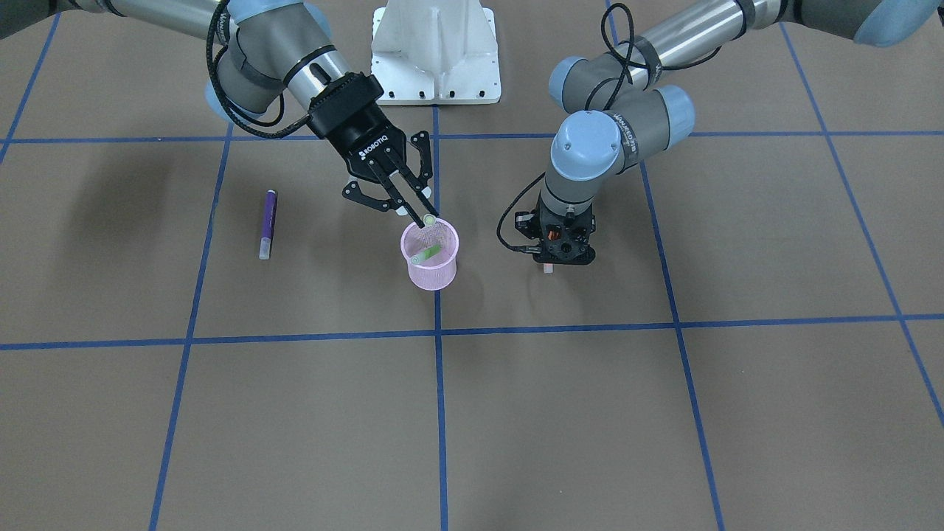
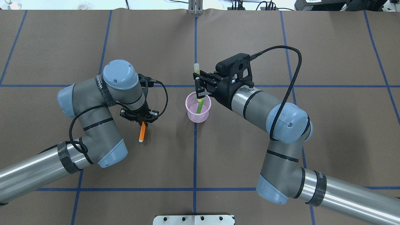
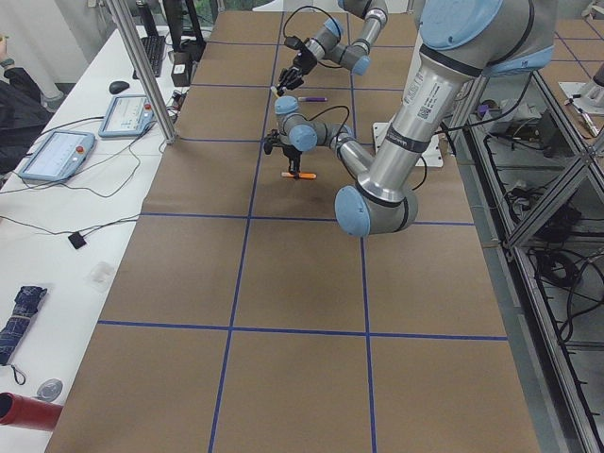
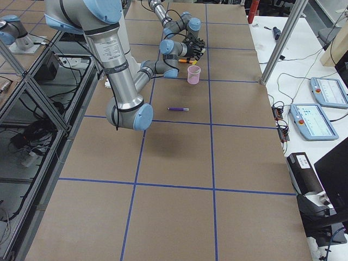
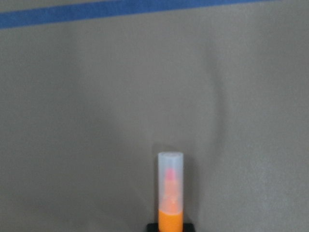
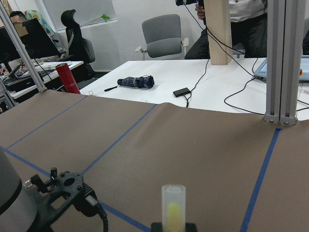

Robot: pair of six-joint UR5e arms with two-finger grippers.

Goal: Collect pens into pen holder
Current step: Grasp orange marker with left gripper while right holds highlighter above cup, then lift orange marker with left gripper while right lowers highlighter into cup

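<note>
The pink mesh pen holder stands near the table's middle; it also shows in the front view. My right gripper is shut on the yellow pen, which is tilted with its lower end above the holder and its pale cap sticking up. My left gripper points down and is shut on the orange pen, held level and low over the table, left of the holder. Its pale cap shows in the left wrist view. The purple pen lies on the table on my right side, apart from both grippers.
Brown paper with blue tape lines covers the table. The white robot base stands at the near edge. Desks with tablets, cables and a red bottle lie beyond the far edge.
</note>
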